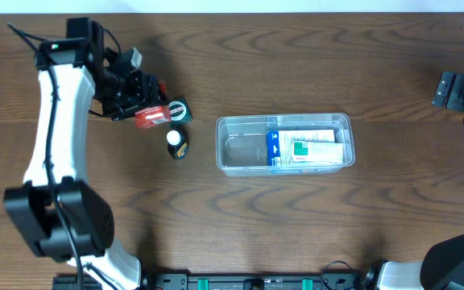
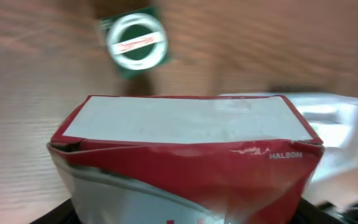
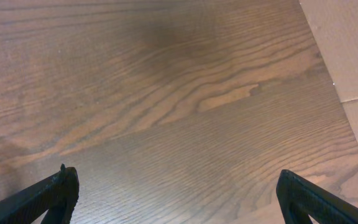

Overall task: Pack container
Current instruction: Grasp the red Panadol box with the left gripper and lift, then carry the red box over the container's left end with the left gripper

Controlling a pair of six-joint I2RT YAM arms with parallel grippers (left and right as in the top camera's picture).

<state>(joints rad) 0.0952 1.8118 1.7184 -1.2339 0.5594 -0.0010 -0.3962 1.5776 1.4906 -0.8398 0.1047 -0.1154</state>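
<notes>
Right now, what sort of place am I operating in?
Likely a robot test bench: a wood-grain table, a white robot arm whose pincer holds a red box, and a clear container with small packets nearby.

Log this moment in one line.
left hand: shut on red box, beside green tin | right hand: open, over table | container: holds white-blue carton | red box not yet inside

red box: "HALEON" in white, upper right of its face | green round lid: label unreadable (blurred)
</notes>
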